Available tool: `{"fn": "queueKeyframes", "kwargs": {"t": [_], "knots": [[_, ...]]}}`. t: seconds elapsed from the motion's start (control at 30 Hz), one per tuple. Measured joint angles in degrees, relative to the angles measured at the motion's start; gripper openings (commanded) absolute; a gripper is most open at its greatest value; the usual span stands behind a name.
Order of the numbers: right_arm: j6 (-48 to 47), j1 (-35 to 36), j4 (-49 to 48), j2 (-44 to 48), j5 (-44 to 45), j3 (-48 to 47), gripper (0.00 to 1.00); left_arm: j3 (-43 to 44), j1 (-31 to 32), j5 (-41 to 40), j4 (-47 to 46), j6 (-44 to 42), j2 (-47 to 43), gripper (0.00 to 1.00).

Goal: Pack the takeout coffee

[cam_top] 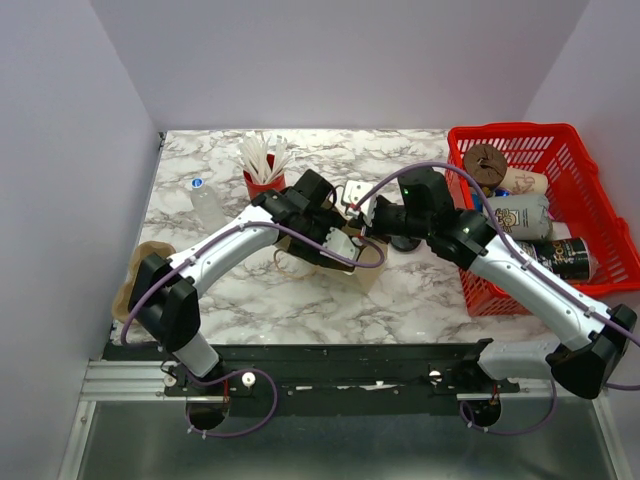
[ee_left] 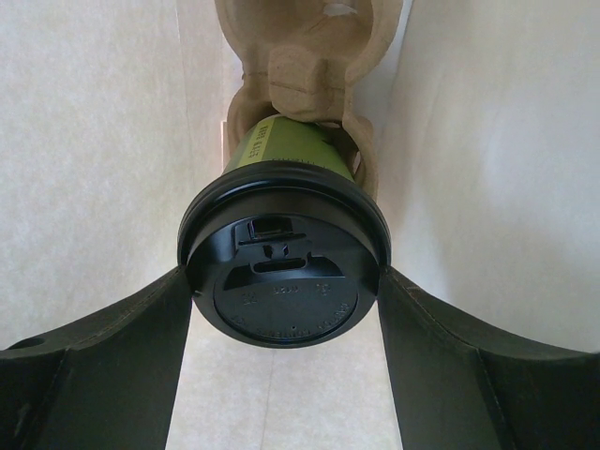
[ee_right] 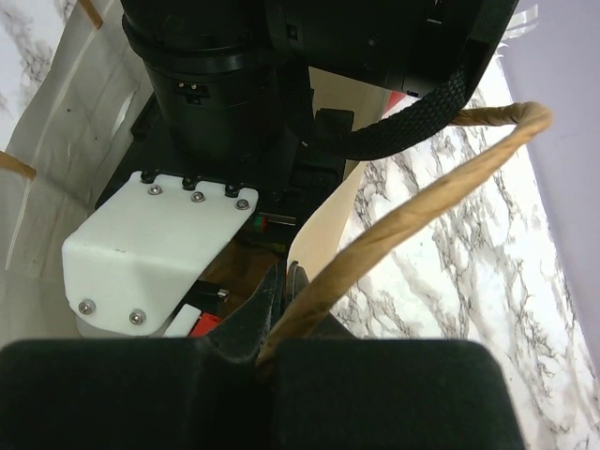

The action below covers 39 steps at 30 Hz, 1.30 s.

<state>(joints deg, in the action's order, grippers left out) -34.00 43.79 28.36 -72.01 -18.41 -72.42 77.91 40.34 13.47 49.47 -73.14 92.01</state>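
Olive cup (ee_left: pixel 291 150) in left tool (ee_left: pixel 284 286), handle (ee_right: pixel 412 223) pinched

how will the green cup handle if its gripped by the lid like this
Likely slippery: the left hand pinches only the smooth lid rim. The lid could pop off the cup if it's full. The paper wall would probably dent under a squeeze.

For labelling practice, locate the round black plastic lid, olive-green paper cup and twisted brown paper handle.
black plastic lid (ee_left: pixel 281 291): left wrist view, top centre.
olive-green paper cup (ee_left: pixel 281 145): left wrist view, side wall.
brown paper handle (ee_right: pixel 422 202): right wrist view, mid-strand.
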Motion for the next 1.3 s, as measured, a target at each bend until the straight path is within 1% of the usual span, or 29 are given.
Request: {"fn": "queueKeyframes", "kwargs": {"t": [0.03,0.07,0.13,0.17,0.2,0.23,0.27,0.3,0.87,1.03,1.3], "knots": [[0.2,-0.1,-0.1,0.1,0.1,0.1,0.01,0.3,0.0,0.1,0.3,-0.2,0.2,0.52],[0.4,-0.2,-0.2,0.2,0.1,0.2,0.0,0.4,-0.1,0.2,0.5,-0.1,0.2,0.59],[0.7,-0.3,-0.5,0.3,0.2,0.3,0.0,0.5,-0.2,0.4,0.4,0.1,0.2,0.66],[0.9,-0.4,-0.6,0.3,0.2,0.3,0.01,0.5,-0.3,0.6,0.0,0.7,0.1,0.73],[1.0,-0.5,-0.7,0.3,0.2,0.3,0.01,0.5,-0.4,0.8,-0.1,1.1,0.0,0.74],[1.1,-0.5,-0.9,0.3,0.2,0.3,0.0,0.5,-0.6,1.1,-0.1,1.9,-0.2,0.78],[1.1,-0.5,-0.9,0.3,0.2,0.3,0.01,0.5,-0.7,1.4,-0.1,2.7,-0.3,0.93],[1.2,-0.5,-1.0,0.3,0.2,0.3,0.01,0.5,-0.8,1.6,0.0,3.4,-0.5,0.98],[2.5,-0.8,-2.8,0.5,0.2,0.3,0.01,-0.4,-1.0,4.8,2.7,12.1,-4.9,0.99],[2.9,-1.5,-2.9,-0.3,0.1,-0.4,0.0,-1.3,-1.0,5.5,0.3,13.7,-6.3,0.99],[3.8,-3.5,-2.0,-4.4,-1.0,-4.1,0.01,-2.8,-1.2,5.6,-6.1,16.7,-7.9,0.98]]}}
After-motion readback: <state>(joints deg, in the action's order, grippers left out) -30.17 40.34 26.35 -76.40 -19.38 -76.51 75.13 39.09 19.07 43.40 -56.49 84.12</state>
